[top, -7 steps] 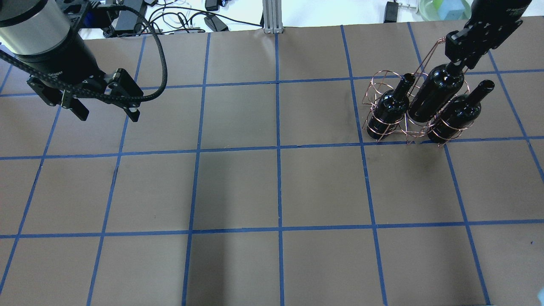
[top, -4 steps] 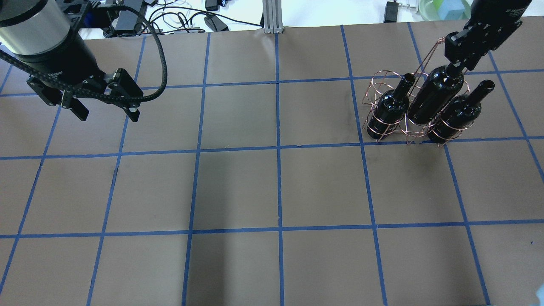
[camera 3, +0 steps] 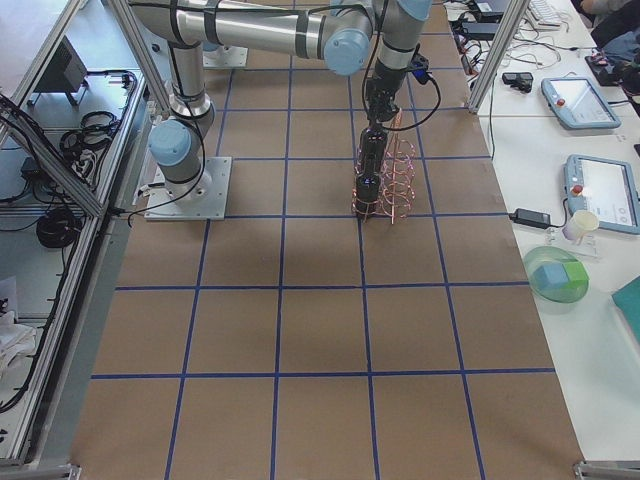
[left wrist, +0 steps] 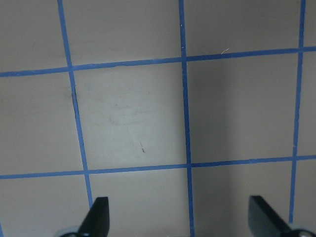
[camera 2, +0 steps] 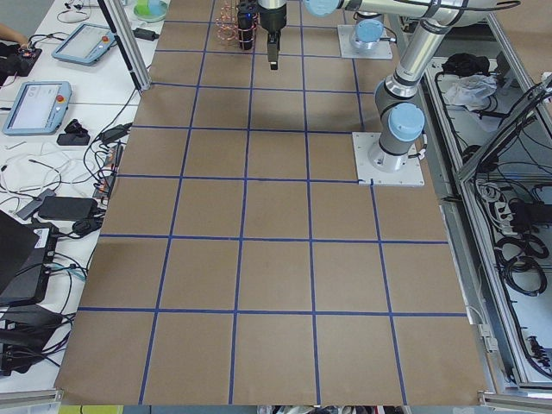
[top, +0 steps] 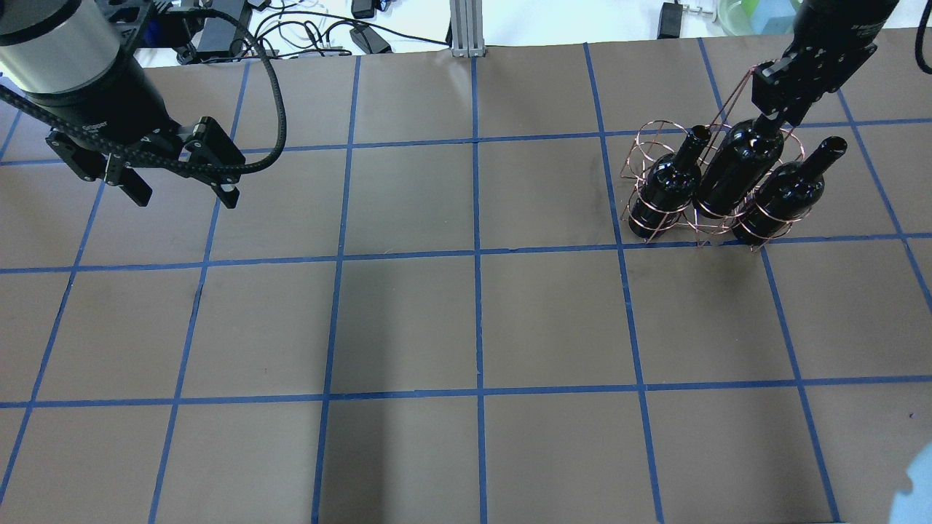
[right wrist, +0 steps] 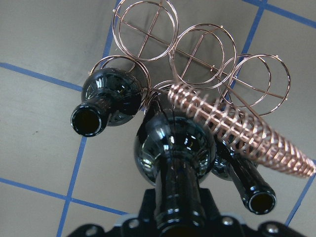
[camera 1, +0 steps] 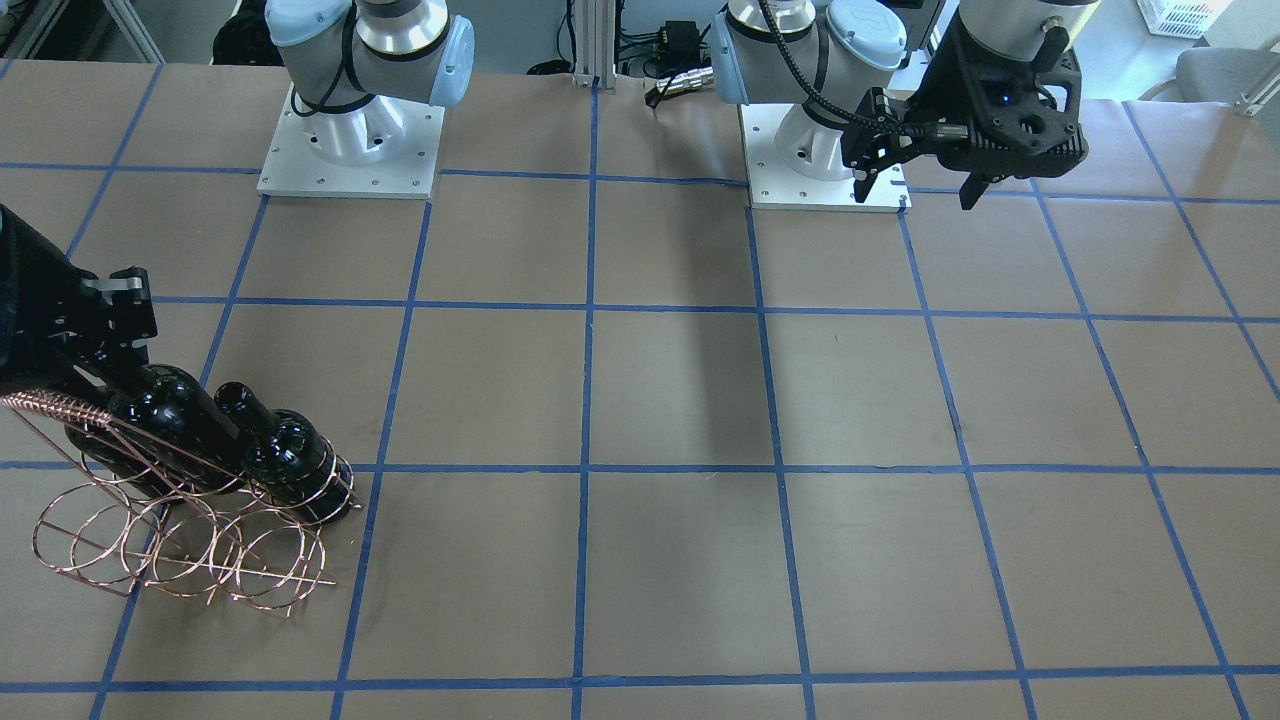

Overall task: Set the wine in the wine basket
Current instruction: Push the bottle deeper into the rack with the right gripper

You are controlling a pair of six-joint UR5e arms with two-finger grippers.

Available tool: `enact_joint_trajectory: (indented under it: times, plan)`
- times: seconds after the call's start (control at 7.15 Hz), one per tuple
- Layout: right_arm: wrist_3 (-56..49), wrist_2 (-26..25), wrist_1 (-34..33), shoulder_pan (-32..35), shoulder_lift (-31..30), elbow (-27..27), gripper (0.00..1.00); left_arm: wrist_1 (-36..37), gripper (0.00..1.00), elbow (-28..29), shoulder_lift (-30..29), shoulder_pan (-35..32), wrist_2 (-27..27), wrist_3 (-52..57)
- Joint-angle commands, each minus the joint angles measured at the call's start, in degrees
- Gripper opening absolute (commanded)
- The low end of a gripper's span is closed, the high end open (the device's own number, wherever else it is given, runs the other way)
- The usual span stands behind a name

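Note:
The copper wire wine basket [top: 644, 149] stands at the far right of the table, with three black wine bottles in its near row of rings. My right gripper [top: 772, 118] is shut on the neck of the middle wine bottle [top: 737, 175], which sits tilted in the middle ring. The wrist view shows this bottle [right wrist: 175, 153] between the other two bottles [right wrist: 106, 101] [right wrist: 260, 201], beside the twisted handle [right wrist: 237, 126]. The far row of rings [right wrist: 205, 54] holds nothing. My left gripper [top: 182, 193] is open and holds nothing, hovering at the far left; its fingertips [left wrist: 98, 217] frame bare table.
Brown paper with a blue tape grid [top: 477, 255] covers the table. Cables and power bricks [top: 306, 33] lie past the far edge, beside an aluminium post [top: 466, 29]. Both robot bases [camera 1: 350, 130] [camera 1: 820, 150] are bolted at the near edge.
My right gripper has gone lower with the middle bottle, which now sits deeper in its ring. The left arm has not moved.

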Motion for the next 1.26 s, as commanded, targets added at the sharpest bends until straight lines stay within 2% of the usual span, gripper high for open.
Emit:
enact_joint_trajectory:
  times: [0.0, 1.12]
  plan:
    - [0.0, 0.0, -1.1, 0.0, 1.5, 0.2, 0.0, 0.0, 1.0, 0.0, 0.0, 0.0, 0.0, 0.1]
    - [0.8, 0.1, -2.0, 0.0, 3.6, 1.0, 0.0, 0.0, 1.0, 0.0, 0.0, 0.0, -0.1, 0.1]
